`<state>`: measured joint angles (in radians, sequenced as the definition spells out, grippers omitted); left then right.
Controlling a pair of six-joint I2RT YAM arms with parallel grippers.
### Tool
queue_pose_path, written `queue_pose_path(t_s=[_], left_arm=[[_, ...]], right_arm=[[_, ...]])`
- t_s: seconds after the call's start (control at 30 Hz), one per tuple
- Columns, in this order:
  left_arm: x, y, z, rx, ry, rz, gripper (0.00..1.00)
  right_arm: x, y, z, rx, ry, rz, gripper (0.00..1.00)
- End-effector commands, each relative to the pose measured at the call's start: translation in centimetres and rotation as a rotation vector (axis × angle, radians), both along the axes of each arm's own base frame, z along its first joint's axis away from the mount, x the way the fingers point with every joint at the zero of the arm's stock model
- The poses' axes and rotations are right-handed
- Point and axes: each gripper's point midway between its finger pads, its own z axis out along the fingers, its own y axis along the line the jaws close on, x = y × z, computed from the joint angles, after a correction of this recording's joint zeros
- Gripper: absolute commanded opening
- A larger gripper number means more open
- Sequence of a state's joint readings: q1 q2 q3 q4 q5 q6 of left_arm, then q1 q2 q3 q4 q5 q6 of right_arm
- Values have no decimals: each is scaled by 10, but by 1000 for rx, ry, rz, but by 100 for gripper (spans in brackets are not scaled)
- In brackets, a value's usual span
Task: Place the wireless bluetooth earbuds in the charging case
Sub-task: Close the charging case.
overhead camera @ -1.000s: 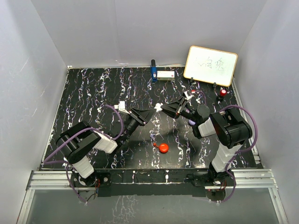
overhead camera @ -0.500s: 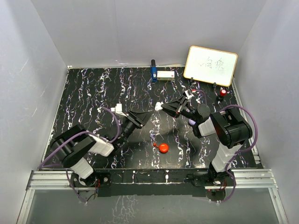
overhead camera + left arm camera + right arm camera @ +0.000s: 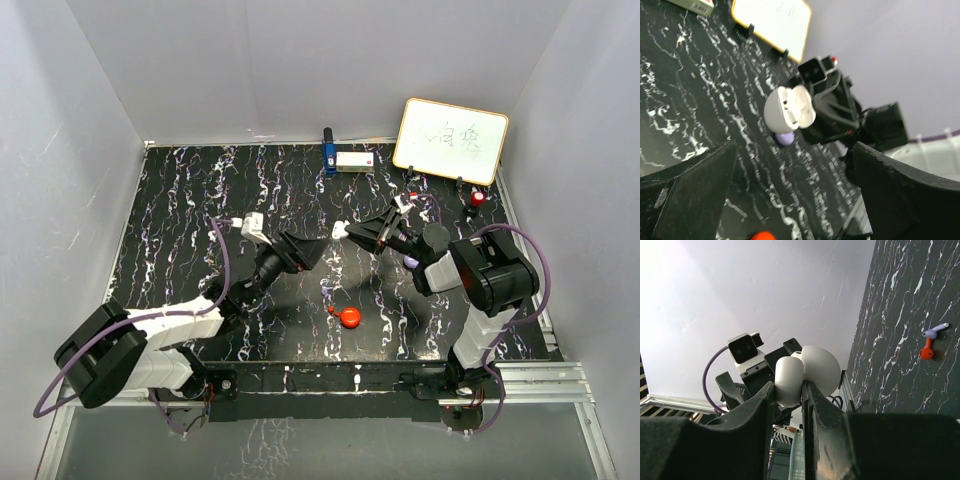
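Presenting the open charging case point(image 3: 807, 371), the right fingers point(image 3: 766, 412) pinch it aloft; the left fingers point(image 3: 690, 195) gape empty and should next return to the case to seat the earbud in it or shut the lid.

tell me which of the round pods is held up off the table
The white pod, its lid open, is clamped in the right gripper; the red pod lies on the table.

Lab booth (plain white walls point(image 3: 300, 60))
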<state>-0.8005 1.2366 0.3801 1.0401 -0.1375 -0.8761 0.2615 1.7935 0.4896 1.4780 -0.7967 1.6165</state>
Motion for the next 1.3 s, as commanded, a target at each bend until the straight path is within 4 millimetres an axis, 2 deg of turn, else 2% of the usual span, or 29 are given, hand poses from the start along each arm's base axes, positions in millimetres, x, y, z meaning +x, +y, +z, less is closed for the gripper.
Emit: queue_pose_path(t_s=[0.0, 0.13, 0.3, 0.5, 0.63, 0.97, 1.27], left_arm=[[-6, -8, -20, 229, -51, -87, 99], [-3, -3, -37, 387, -92, -83, 99], [3, -5, -42, 541, -191, -69, 99], [15, -18, -35, 596, -330, -19, 99], [23, -27, -42, 647, -375, 1, 99], [33, -35, -10, 582, -547, 127, 99], [44, -42, -6, 588, -599, 179, 99]], right_arm=[[-11, -5, 60, 117, -313, 7, 0], [-8, -5, 64, 137, -290, 8, 0], [-7, -5, 65, 148, -272, 10, 0], [-9, -6, 67, 155, -264, 11, 0], [-11, -7, 68, 157, -263, 11, 0], [-17, -8, 64, 149, -257, 8, 0], [-22, -9, 65, 147, -262, 5, 0]])
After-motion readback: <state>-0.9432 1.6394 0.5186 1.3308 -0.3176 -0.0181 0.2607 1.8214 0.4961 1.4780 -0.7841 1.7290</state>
